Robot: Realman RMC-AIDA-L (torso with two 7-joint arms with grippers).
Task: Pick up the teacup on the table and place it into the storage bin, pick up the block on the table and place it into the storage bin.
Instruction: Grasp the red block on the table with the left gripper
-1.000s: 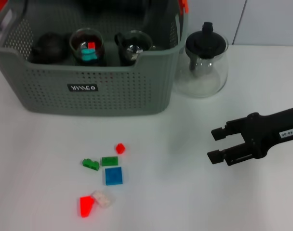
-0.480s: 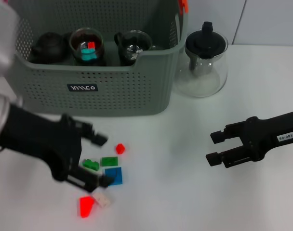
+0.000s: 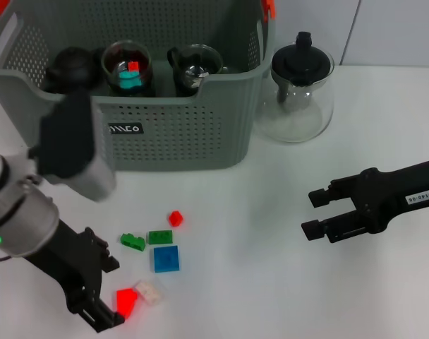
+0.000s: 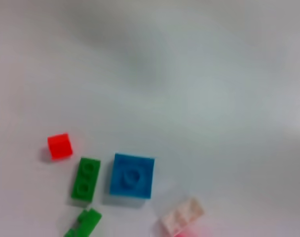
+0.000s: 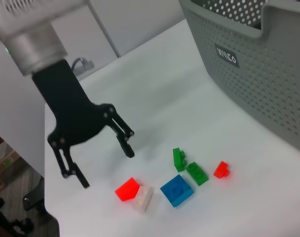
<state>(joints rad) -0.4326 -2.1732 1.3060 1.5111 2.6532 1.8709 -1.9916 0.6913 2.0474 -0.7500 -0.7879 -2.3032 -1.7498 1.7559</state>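
Several small blocks lie on the white table in front of the storage bin (image 3: 172, 141): a blue square block (image 3: 166, 259), two green ones (image 3: 160, 236), a small red one (image 3: 175, 218), a red wedge (image 3: 126, 300) and a whitish block (image 3: 148, 292). My left gripper (image 3: 105, 293) is open just left of the red wedge, touching nothing. Its wrist view looks down on the blue block (image 4: 132, 176). Two glass teacups (image 3: 126, 67) stand inside the bin; one holds small blocks. Far to the right, my right gripper (image 3: 312, 212) hovers open and empty.
A glass teapot (image 3: 301, 92) with a black lid stands to the right of the bin. A dark pot (image 3: 70, 67) sits in the bin's left part. In the right wrist view the left gripper (image 5: 107, 168) is near the table's edge.
The left arm came down from the bin over the blocks, then drew back to the front left. The blocks lie as before. The right gripper has barely moved.
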